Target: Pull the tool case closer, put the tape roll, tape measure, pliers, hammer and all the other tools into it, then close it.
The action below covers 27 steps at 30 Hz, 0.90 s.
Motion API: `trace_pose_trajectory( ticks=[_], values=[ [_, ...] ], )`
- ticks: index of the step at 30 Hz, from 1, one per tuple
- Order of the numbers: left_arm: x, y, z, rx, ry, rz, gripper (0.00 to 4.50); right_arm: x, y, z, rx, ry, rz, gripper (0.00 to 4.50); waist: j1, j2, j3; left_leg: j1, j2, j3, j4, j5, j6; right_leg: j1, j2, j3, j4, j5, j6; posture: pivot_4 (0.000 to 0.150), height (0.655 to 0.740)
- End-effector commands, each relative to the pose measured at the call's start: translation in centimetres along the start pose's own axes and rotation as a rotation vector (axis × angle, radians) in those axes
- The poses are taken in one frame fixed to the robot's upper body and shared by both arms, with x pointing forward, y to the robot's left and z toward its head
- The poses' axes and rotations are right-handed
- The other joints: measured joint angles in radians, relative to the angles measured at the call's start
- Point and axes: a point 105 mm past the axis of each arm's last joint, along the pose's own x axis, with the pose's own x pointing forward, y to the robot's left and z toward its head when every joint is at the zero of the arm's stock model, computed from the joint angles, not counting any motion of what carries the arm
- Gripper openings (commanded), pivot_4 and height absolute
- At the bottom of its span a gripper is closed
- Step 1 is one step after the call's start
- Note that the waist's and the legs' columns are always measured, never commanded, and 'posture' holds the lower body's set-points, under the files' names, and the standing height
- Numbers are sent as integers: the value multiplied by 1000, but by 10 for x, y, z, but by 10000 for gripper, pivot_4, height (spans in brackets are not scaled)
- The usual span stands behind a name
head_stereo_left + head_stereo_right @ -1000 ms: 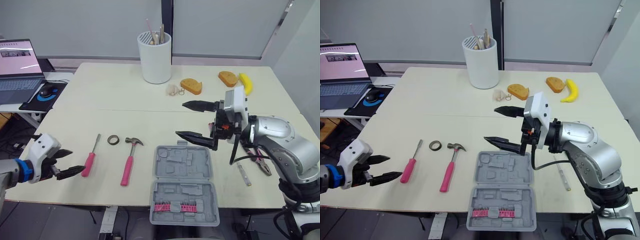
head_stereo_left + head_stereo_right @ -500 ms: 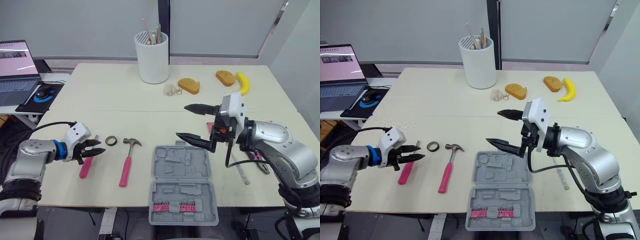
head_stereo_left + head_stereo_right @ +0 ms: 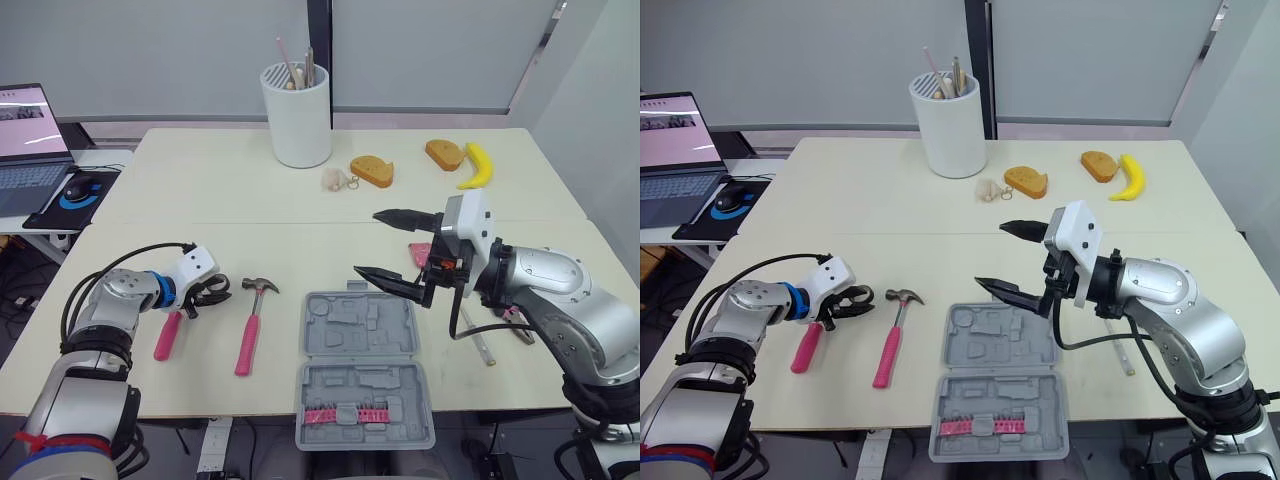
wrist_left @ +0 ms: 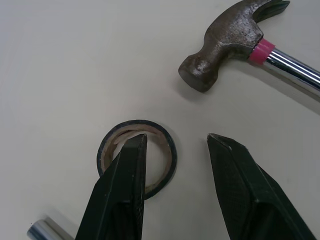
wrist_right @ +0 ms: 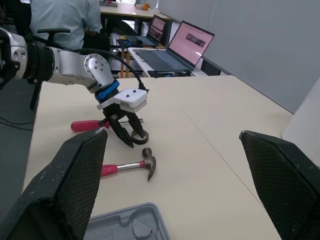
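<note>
The black tape roll (image 4: 169,152) lies flat on the table beside the hammer's head (image 4: 225,55). My left gripper (image 3: 214,293) is open over the roll, with one finger (image 4: 127,175) down in its hole and the other outside its wall. The pink-handled hammer (image 3: 250,325) and a pink-handled screwdriver (image 3: 165,335) lie to either side. The grey tool case (image 3: 360,325) lies open at the table's front edge. Above the case's far right corner my right gripper (image 3: 368,242) hovers wide open and empty. A pink object (image 3: 418,252) and the pliers (image 3: 515,328) are partly hidden behind the right arm.
A white utensil holder (image 3: 297,115), two bread pieces (image 3: 372,170), a small pale item (image 3: 334,179) and a banana (image 3: 473,165) sit at the back. A thin tool (image 3: 483,345) lies right of the case. A laptop (image 3: 25,130) stands on a side desk at the left. A seated person (image 5: 65,20) is behind.
My left gripper has swung right from the table's front left edge and now straddles the tape roll's wall. The right gripper has stayed about where it was; the camera shifted slightly.
</note>
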Motion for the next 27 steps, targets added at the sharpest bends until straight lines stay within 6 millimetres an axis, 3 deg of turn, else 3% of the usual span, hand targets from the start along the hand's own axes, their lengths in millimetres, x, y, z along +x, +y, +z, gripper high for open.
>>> trace_pose_trajectory(
  ticks=[1, 5, 8, 12, 21, 27],
  values=[
    [-3, 6, 0, 12, 24, 20, 19372, -3, 3, 10, -36, -21, 0, 45000, 0, 0, 0, 0, 0, 0, 0, 0, 0, 0, 0, 0, 0, 0, 0, 1500, 7400],
    [-2, 5, -2, -13, 24, 10, 19372, -3, 2, 10, -37, -16, -3, 45000, 0, 0, 0, 0, 0, 0, 0, 0, 0, 0, 0, 0, 1, 0, 0, 1500, 7400],
    [-1, 4, -2, -28, 17, 3, 13593, -3, 2, 10, -38, -15, -2, 45000, 0, 0, 0, 0, 0, 0, 0, 0, 0, 0, 0, 0, 2, 0, 0, 1500, 7400],
    [-2, 5, -2, -25, 19, 5, 505, -3, 2, 9, -41, -6, 2, 45000, 0, 0, 0, 1, 0, 0, 0, 0, 0, 0, 0, 0, 3, 0, 0, 1500, 7400],
    [-7, 7, 0, -44, -9, 4, 178, -2, 5, 6, -56, 15, 28, 45000, 0, 0, 0, 1, 0, 0, 1, 0, 0, -1, 0, 0, 3, 0, 0, 1500, 7400],
    [-34, 22, 21, -166, -126, -19, 178, -6, 10, -7, -79, 82, 50, 45000, 0, -3, 1, 0, 0, 0, 1, 0, 0, -1, 1, 0, 3, 0, 0, 1500, 7400]
  ],
)
